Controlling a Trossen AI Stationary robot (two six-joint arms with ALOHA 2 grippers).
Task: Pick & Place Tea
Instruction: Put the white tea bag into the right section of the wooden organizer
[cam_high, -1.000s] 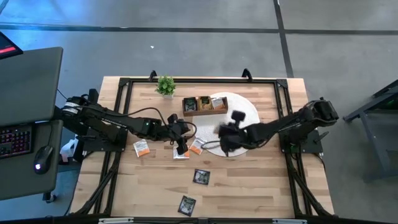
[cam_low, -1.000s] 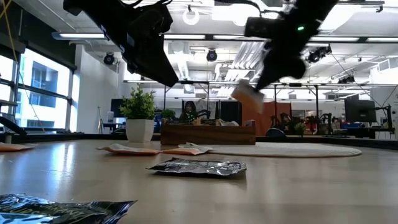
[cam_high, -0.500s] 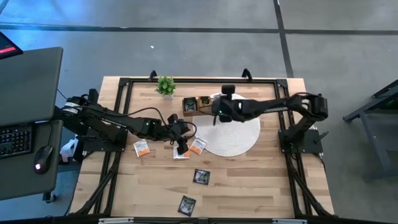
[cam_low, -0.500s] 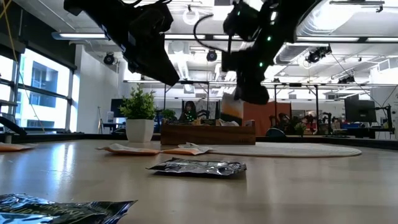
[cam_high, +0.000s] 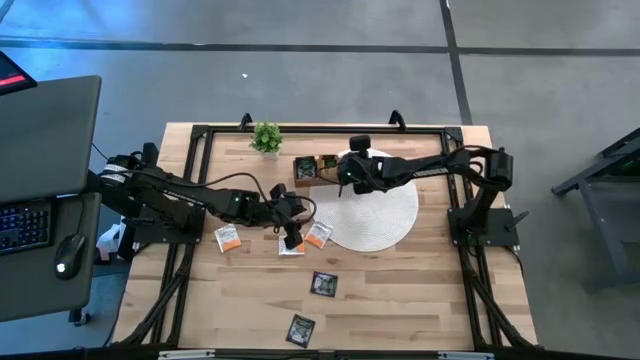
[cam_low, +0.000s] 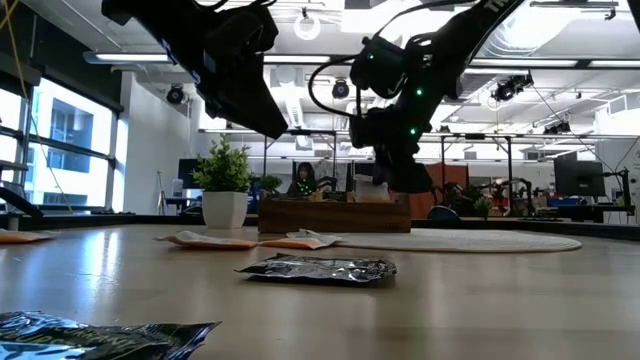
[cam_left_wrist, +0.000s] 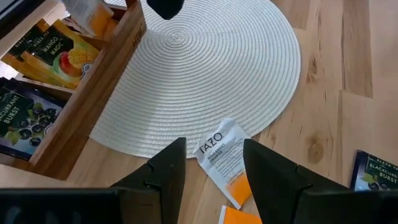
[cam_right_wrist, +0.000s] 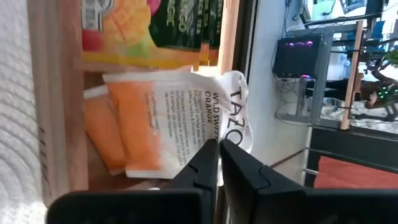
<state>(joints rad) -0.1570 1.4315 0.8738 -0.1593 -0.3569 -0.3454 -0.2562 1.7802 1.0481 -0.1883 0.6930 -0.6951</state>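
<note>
- The right end effector (cam_high: 341, 181) is reaching over the wooden compartment tray (cam_high: 312, 177) at the far edge of the round white woven mat (cam_high: 385, 212), its fingers nearly together and pinching the white-and-orange sachet (cam_right_wrist: 180, 118) that is lying on others in an end compartment; the fingertips are covering the sachet's near edge in the right wrist view.
- From overhead, the arm is hiding that compartment, so the sachet cannot be seen there.
- Yellow mango sachets (cam_left_wrist: 59, 50) are standing in the tray's next compartment, and dark blackcurrant sachets (cam_left_wrist: 22, 115) beyond them are being cut off by the frame edge.
- The left end effector (cam_high: 291, 238) is hovering just off the mat's near-left edge, fingers (cam_left_wrist: 168, 174) spread and empty, above a loose white-and-orange sachet (cam_left_wrist: 227, 158) on the tabletop (cam_high: 400, 300).
- An orange scrap (cam_left_wrist: 239, 216) below it is only partly showing.
- Two dark foil sachets (cam_high: 323, 284) (cam_high: 301, 328) are lying well clear of the mat toward the front; the print on the one nearer the mat reads "Blackcurrant Burst".
- A small potted plant (cam_high: 266, 138) is standing left of the tray.
- In the low view, the tray's contents are mostly hidden behind its wall.
</note>
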